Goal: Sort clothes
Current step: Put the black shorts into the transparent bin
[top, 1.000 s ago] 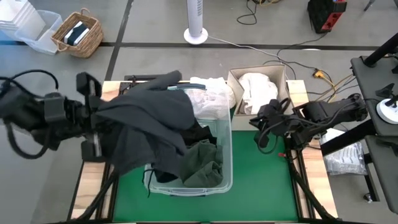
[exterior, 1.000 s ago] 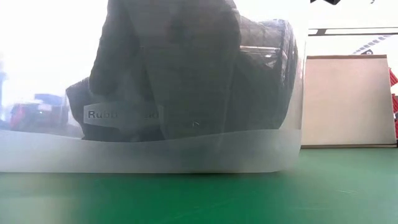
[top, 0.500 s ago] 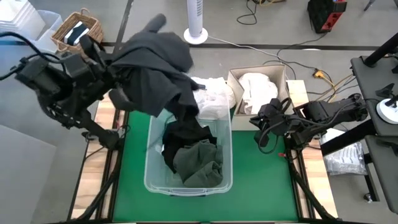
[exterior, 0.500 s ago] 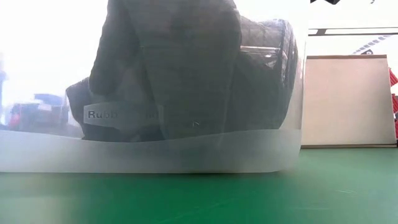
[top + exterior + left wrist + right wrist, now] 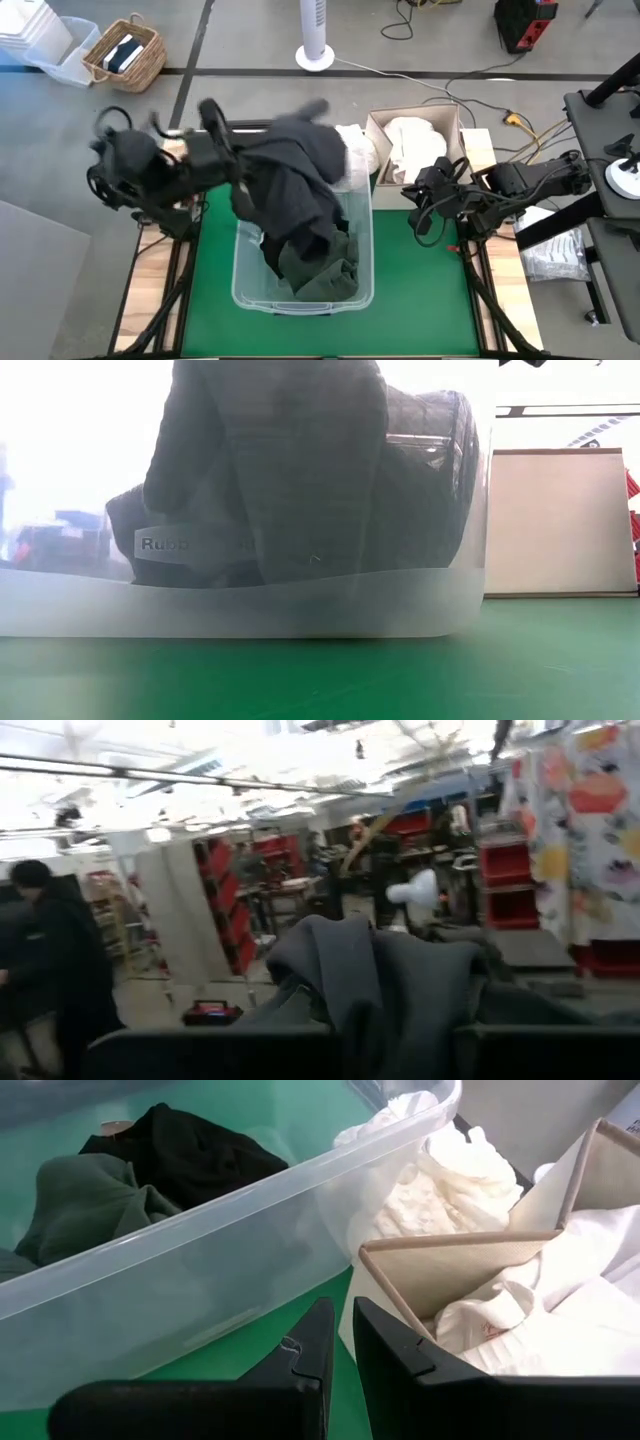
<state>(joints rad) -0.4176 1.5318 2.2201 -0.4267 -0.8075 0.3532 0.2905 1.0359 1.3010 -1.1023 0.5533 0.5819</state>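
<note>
My left gripper (image 5: 232, 160) stands at the far left corner of the clear tub (image 5: 250, 290), shut on a dark grey garment (image 5: 300, 175) that drapes from it across the tub. A dark green garment (image 5: 322, 268) and a black one (image 5: 190, 1140) lie inside the tub. White clothes (image 5: 350, 142) hang over the tub's far rim, and more white clothes (image 5: 415, 140) fill the cardboard box (image 5: 375, 125). My right gripper (image 5: 340, 1345) waits shut, right of the tub and near the box. My left gripper holds the dark grey garment by a bunched fold (image 5: 380, 990) that rises between its two fingers; how many layers, I cannot tell. The cloth hangs slack from the hold, and its lower part (image 5: 318, 235) hangs in the air above the dark clothes.
The tub fills the middle of the green mat (image 5: 420, 300), with bare mat on its left, right and near sides. The cardboard box (image 5: 560, 520) stands at the far right. A person (image 5: 60, 960) stands in the room beyond the table. A wicker basket (image 5: 125, 55) sits on the floor.
My left arm swung up and toward the far left, lifting the grey garment high off the tub's left side, then came down and right toward the tub's far left corner. The garment now drapes over the tub's far half, its lower end still in the air. My right arm kept still.
</note>
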